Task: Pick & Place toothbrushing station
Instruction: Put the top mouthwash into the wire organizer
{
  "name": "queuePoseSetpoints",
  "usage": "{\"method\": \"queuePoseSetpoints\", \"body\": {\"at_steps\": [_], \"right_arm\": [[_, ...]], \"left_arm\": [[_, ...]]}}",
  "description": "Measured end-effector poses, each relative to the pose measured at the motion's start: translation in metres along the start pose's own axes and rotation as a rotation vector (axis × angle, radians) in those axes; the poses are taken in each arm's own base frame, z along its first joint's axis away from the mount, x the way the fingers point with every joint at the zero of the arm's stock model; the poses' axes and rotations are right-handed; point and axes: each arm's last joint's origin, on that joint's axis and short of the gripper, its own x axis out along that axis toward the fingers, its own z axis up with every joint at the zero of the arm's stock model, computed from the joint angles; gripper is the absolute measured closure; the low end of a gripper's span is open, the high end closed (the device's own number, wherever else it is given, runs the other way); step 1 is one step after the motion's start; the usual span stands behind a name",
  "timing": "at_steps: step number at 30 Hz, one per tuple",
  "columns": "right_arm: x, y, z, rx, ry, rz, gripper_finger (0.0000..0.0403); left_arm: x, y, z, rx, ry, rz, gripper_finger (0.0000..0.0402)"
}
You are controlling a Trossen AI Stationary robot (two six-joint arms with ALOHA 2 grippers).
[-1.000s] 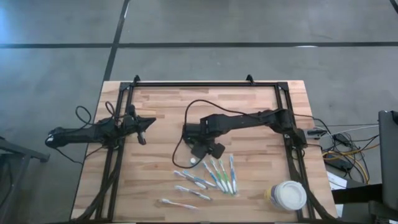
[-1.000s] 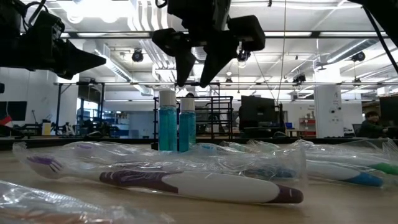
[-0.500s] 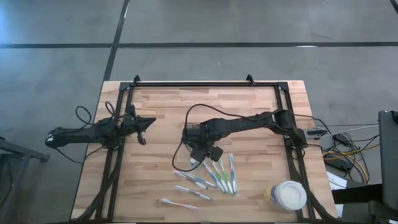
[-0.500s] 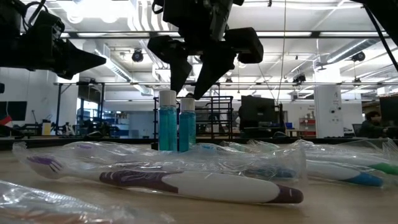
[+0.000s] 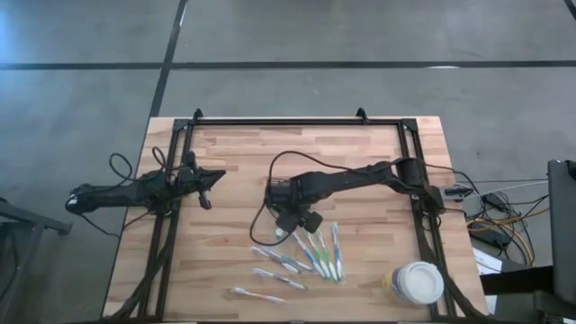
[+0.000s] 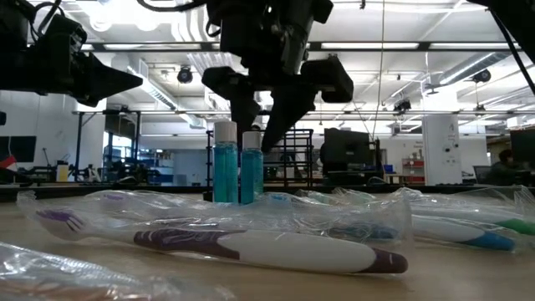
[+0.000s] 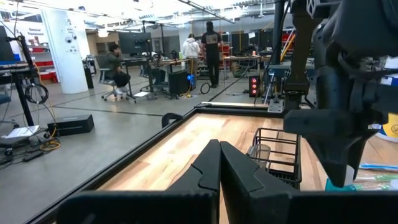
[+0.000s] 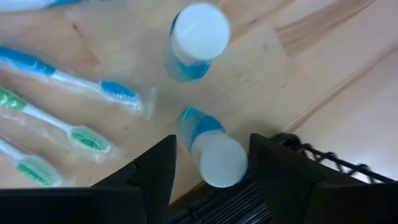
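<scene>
Two blue bottles [image 8: 211, 155] stand unlabelled; right gripper [image 8: 211, 163] fingers spread, straddling one. Toothbrushing station [image 8: 273, 186] lies just beside those fingers, axis unclear. Left gripper [image 7: 219, 163] fingers together.

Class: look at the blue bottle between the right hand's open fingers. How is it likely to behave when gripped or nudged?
The blue bottle stands tall and narrow on a small base, so a sideways nudge would probably tip it. Being round, it may roll once down. Its smooth sides and white cap look slippery, so the right hand might lose it.
</scene>
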Motion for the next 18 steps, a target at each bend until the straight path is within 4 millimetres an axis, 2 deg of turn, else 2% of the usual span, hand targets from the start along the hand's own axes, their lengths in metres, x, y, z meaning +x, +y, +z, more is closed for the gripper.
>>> {"method": "queuePoseSetpoints", "body": {"at_steps": [5, 18], "right_arm": [[0.0001, -0.0019, -0.0030, 0.009, 0.000, 0.000, 0.0221], [-0.0008, -0.0051, -0.0065, 0.027, -0.062, 0.042, 0.0303]], "left_arm": [[0.0000, 0.0000, 0.0001, 0.000, 0.000, 0.000, 0.0396], [0.0000, 0.0000, 0.0002, 0.000, -0.002, 0.000, 0.0396]]}}
